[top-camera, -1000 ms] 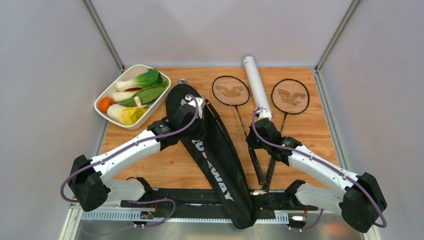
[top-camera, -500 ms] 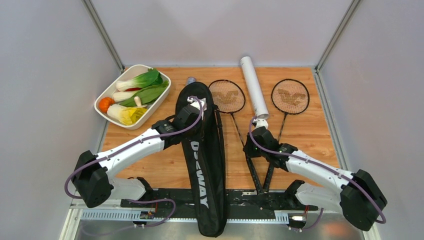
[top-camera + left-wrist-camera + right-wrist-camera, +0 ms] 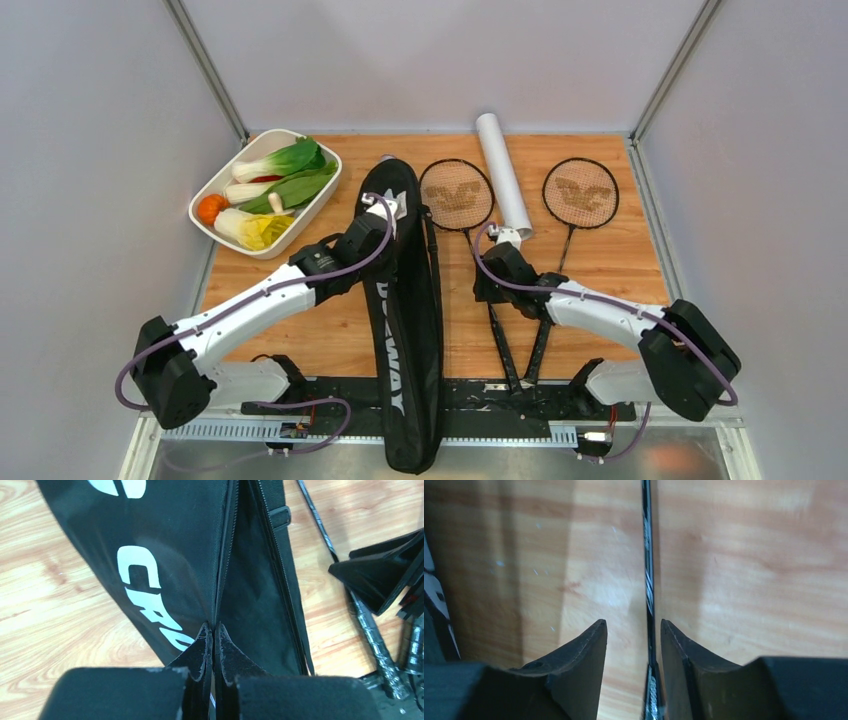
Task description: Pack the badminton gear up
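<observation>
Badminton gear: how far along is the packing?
Done: nothing visibly in the racket bag. In hand: left tool pinches the bag's zipper edge; open right tool straddles a racket shaft. Left: left racket, right racket and white tube lie outside the bag.

White tray (image 3: pixel 298 212) of vegetables (image 3: pixel 285 175) on the wooden table's (image 3: pixel 620 260) far-left corner

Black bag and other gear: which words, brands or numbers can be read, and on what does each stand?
"WAY": white print on the black bag, top view; earlier letters partly hidden.
"CR": same bag, left wrist view; the next letter is half hidden.
Racket strings: brownish emblem, no letters.
Racket shaft: marks too blurred to read.
</observation>
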You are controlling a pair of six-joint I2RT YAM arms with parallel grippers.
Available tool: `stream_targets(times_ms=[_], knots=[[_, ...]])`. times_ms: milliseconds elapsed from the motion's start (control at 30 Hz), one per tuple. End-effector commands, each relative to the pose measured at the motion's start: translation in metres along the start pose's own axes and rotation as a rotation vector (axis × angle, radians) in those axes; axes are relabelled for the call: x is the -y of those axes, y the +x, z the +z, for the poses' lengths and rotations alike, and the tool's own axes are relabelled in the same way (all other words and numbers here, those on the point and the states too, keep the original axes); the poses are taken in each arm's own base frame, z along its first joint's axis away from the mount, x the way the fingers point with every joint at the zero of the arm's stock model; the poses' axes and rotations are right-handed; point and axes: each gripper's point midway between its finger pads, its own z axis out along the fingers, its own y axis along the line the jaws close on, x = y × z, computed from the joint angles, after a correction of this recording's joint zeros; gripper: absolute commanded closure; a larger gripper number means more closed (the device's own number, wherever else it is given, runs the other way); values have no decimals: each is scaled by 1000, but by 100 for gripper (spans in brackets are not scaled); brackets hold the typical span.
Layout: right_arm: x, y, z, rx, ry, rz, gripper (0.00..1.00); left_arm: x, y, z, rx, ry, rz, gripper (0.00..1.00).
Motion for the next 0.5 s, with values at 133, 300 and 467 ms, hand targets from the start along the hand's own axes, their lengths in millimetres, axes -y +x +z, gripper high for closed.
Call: stream_targets(times_ms=[133,300,467], knots=[[-16,-90,31,169,58,-62,52,-39,-35,-54,155,-168,-12,100],[-17,-116,64,163,82,-98,52,-45,-48,-81,219,-168,-37,100],[-9,-121,103,112,109,-103,53,-48,-49,-89,249,-161,-52,100]])
